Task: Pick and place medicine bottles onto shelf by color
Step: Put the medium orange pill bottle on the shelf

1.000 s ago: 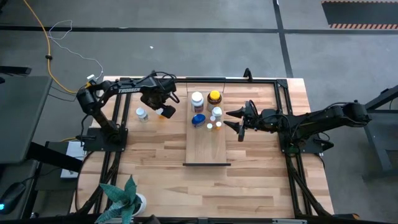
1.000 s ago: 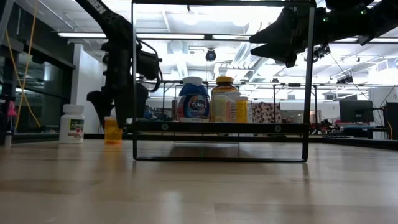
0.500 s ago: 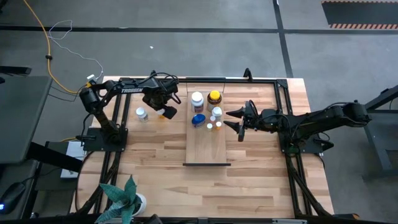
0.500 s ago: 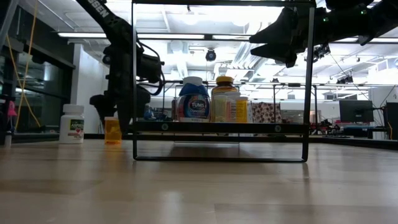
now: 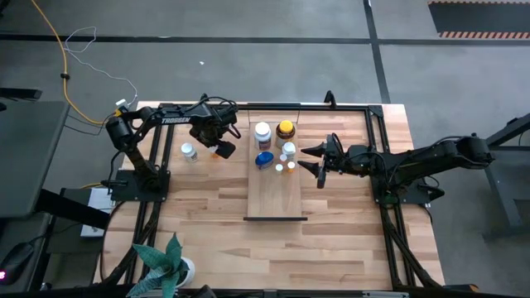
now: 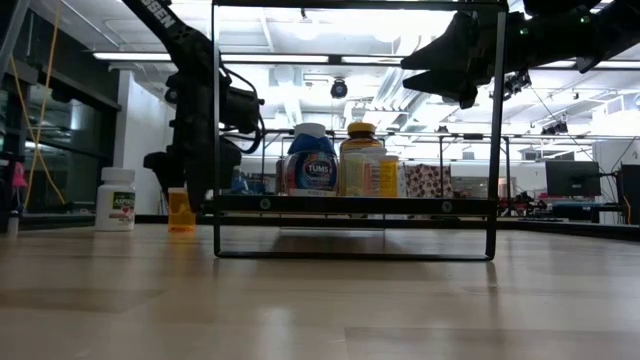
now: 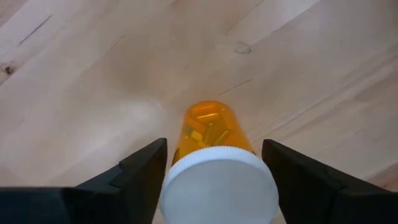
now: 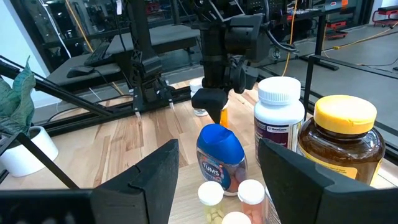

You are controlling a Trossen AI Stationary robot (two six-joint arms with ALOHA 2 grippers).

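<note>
Just left of the shelf (image 5: 277, 192), the left gripper (image 7: 211, 171) had dropped around the small white-capped orange bottle (image 7: 214, 162) and begun narrowing, apparently not yet gripping, while the right gripper (image 5: 318, 161) hung open beside the shelf.

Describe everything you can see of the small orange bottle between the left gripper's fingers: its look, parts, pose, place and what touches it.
The small orange bottle is a clear orange plastic vial with a ribbed white cap, and pills show through its wall. It stands upright on the wooden table, off the shelf on its left-arm side, near a white bottle. The left gripper has come down over it, one finger on each side of the cap, jaws apart; narrow gaps show, so no grip is visible yet.
</note>
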